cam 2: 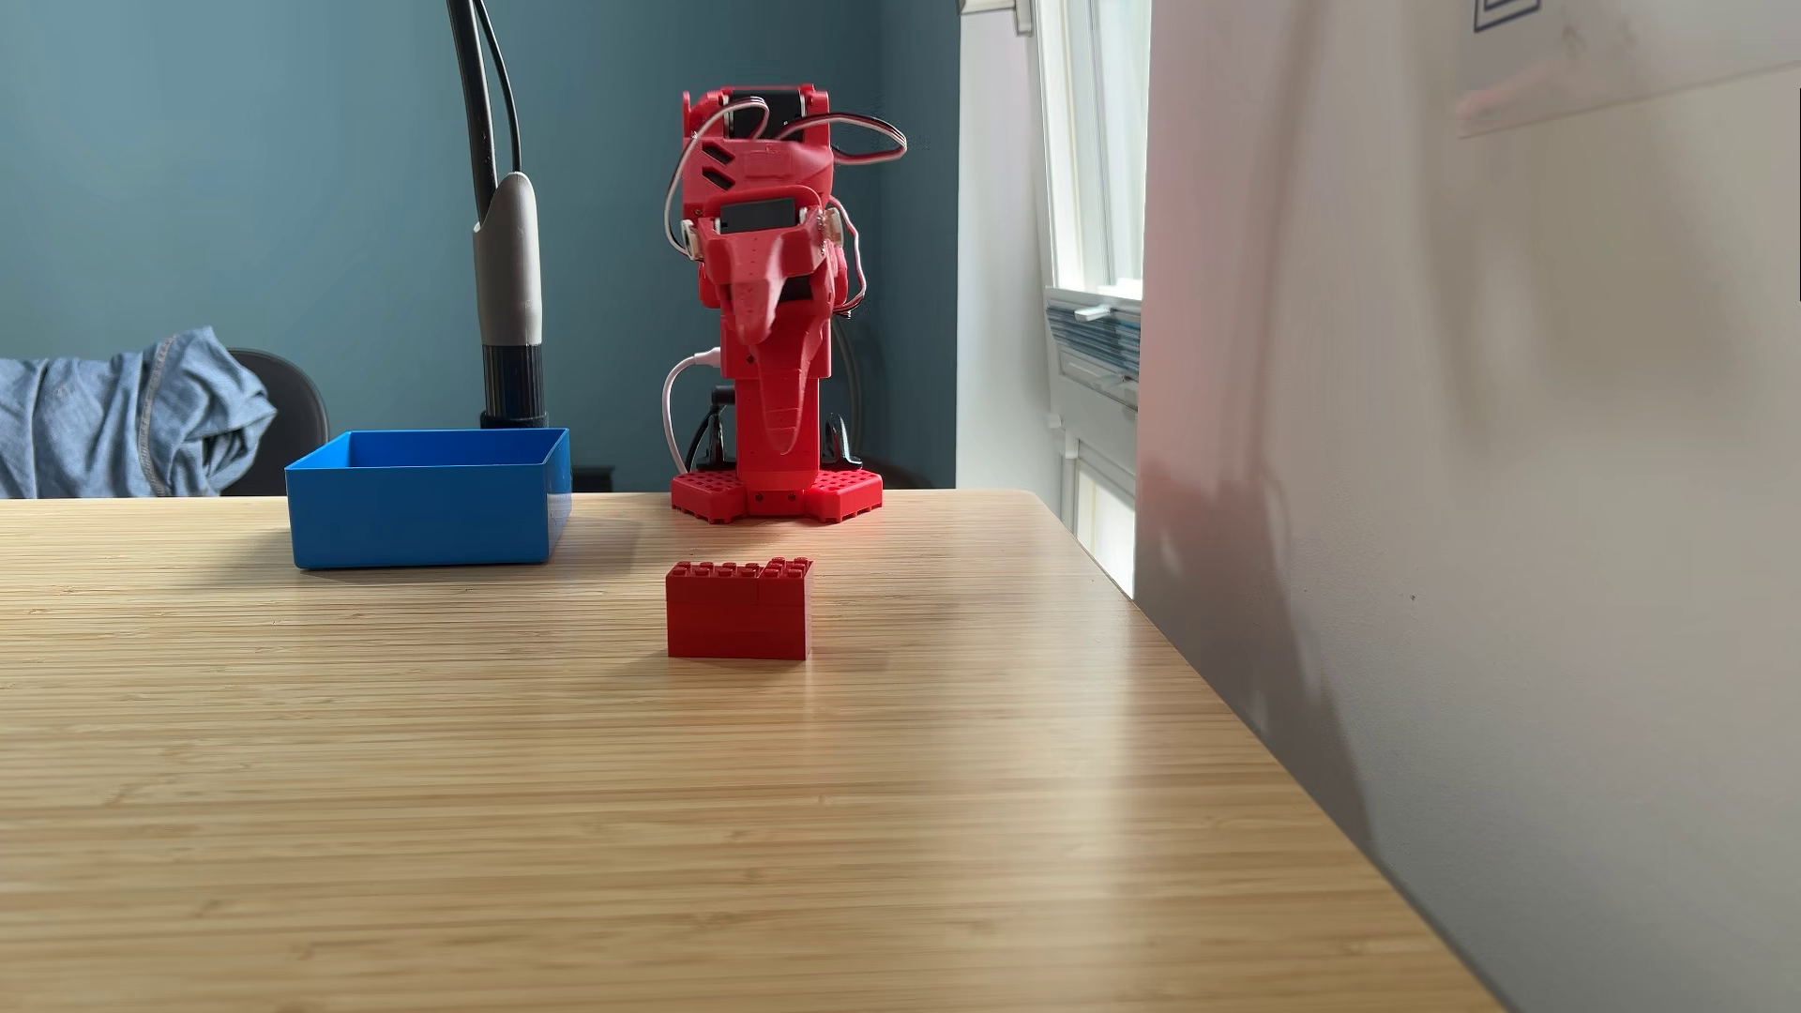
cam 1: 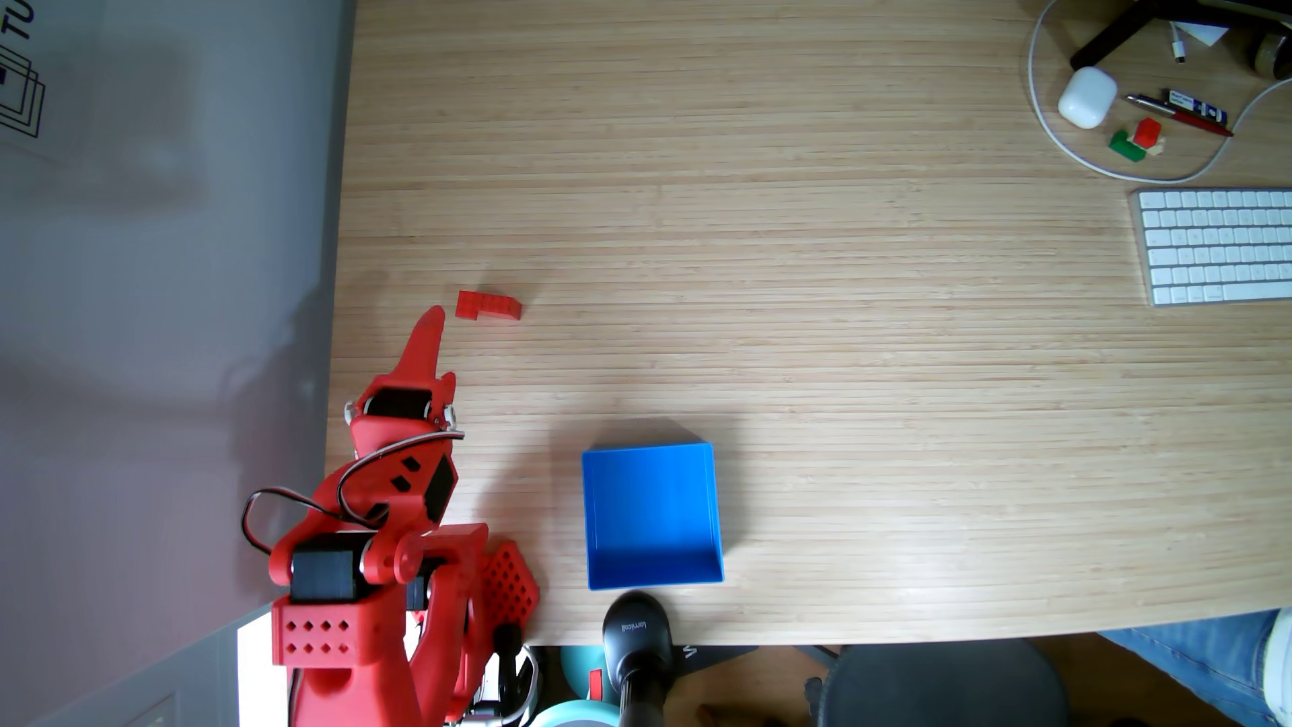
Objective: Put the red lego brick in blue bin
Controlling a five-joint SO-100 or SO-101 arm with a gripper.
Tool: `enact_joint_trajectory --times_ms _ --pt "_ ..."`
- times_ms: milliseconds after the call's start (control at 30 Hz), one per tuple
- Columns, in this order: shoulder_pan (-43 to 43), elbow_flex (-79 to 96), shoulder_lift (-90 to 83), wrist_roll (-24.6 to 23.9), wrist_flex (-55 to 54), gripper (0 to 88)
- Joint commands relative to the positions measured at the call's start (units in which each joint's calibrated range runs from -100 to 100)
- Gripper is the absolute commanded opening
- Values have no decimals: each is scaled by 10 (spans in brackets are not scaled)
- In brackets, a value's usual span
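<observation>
The red lego brick (cam 1: pixel 489 305) (cam 2: pixel 739 614) lies on the wooden table, a stepped, studded piece, untouched. My gripper (cam 1: pixel 433 318) (cam 2: pixel 785 453) hangs just left of and slightly nearer the arm's base than the brick in a fixed view from above, a small gap between them. Its fingers are part open with nothing held. The blue bin (cam 1: pixel 650 517) (cam 2: pixel 429 516) sits empty near the table's front edge, to the right of the arm's base in that same view.
A white keyboard (cam 1: pixel 1220 245), an earbud case (cam 1: pixel 1087 98), pens (cam 1: pixel 1181 112), a small red-and-green brick cluster (cam 1: pixel 1136 140) and a white cable lie at the far right. A black camera stand (cam 1: pixel 636 636) rises beside the bin. A grey wall (cam 1: pixel 168 279) borders the table's left edge.
</observation>
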Motion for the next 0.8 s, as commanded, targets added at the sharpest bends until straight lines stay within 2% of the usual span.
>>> enact_joint_trajectory --times_ms 0,467,767 --pt "25 -126 129 0 -11 352" --pt "54 -324 431 -4 -8 355" --pt "52 -450 576 -9 44 336"
